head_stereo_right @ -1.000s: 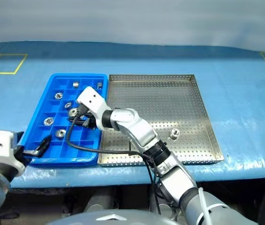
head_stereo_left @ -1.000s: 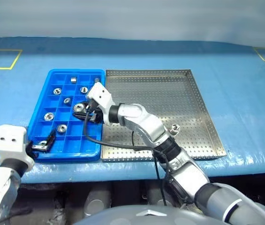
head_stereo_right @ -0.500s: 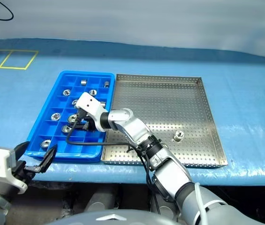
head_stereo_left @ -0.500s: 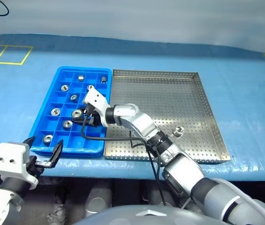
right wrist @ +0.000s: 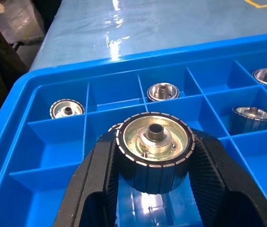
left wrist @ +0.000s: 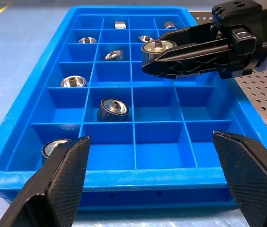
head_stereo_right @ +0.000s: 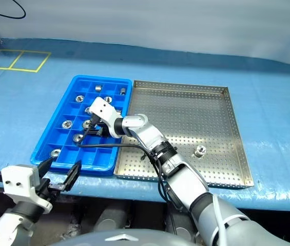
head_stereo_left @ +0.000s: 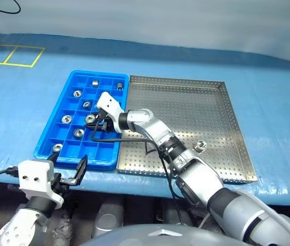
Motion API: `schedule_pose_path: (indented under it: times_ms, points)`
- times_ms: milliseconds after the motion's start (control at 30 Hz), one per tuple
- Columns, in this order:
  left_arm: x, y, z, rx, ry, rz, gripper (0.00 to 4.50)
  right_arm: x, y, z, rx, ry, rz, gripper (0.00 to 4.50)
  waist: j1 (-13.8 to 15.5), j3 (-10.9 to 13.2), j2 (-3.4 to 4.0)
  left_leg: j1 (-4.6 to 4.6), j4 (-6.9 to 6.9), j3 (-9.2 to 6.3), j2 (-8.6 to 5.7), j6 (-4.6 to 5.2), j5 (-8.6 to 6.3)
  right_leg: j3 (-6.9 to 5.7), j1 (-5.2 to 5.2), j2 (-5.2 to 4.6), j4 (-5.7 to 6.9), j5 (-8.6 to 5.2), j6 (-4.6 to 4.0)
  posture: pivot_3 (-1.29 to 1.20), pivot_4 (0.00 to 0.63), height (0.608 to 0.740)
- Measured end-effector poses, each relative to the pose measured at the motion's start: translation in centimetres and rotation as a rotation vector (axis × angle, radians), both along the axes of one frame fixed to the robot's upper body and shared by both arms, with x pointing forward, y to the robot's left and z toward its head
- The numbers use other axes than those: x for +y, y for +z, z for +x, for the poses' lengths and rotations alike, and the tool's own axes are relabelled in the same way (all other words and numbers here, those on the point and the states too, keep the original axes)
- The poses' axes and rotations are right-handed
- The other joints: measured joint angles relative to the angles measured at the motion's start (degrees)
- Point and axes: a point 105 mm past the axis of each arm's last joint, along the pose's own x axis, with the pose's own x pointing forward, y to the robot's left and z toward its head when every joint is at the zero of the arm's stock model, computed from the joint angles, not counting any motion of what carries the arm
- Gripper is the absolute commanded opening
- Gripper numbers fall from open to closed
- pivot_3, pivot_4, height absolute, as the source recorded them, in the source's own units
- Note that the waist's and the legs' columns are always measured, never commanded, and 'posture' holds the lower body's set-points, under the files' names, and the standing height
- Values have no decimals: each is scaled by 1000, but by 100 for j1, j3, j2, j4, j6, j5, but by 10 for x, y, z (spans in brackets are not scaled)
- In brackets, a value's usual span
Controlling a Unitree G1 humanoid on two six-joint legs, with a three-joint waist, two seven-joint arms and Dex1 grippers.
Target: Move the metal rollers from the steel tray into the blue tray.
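Observation:
The blue tray [head_stereo_left: 47,137] lies left of the steel tray [head_stereo_left: 186,107], and several metal rollers [head_stereo_left: 66,119] sit in separate compartments of it. My right gripper [head_stereo_left: 94,123] reaches over the blue tray's middle, shut on a metal roller [right wrist: 153,142] held just above a compartment; this held roller [left wrist: 158,47] also shows in the left wrist view. One roller [head_stereo_left: 201,145] stands on the steel tray's floor near its front right. My left gripper [head_stereo_left: 70,163] is open and holds nothing, low at the blue tray's front rim.
The trays rest side by side on a table covered in blue sheeting [head_stereo_left: 268,102]. Yellow tape squares [head_stereo_left: 11,55] mark the far left of it. A black cable [head_stereo_left: 134,141] runs along my right arm over the trays' shared edge.
The camera has shifted. My left gripper drew back from the blue tray's front left corner to just before its front rim, still open. The right gripper sank slightly, still holding its roller.

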Motion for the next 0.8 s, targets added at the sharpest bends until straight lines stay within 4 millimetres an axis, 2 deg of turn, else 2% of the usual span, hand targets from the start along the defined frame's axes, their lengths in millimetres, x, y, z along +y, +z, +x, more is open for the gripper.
schedule_pose_path:
  times_ms: [200, 400, 733, 800]
  points:
    - [-9, -2, 4, 2, -16, -8, 4500, -4, -9, 6, 1, -30, -26, 1701, 7, 4, 5, 0, -8, -7, 1, -14, 8, -3, -2, 15, 3, -3, -6, 417, 150, 740]
    - [-18, -5, 9, 14, -44, -14, 4500, -9, -7, 18, -10, -83, -17, 1701, 14, 6, 7, 0, -8, -10, 2, -19, 11, -4, -1, 17, 4, -3, -5, 411, 150, 740]
    - [-19, -6, 12, 24, -50, 3, 4500, -12, -6, 25, -13, -109, -13, 1701, 8, 6, 8, 0, -14, -15, 4, -22, 13, -8, -2, 17, 3, -2, -6, 411, 150, 740]
    - [-18, -6, 12, 24, -48, 7, 4500, -11, -6, 24, -11, -103, -13, 2463, 8, 6, 8, 0, -15, -16, 4, -22, 13, -9, -2, 17, 3, -3, -6, 410, 150, 740]
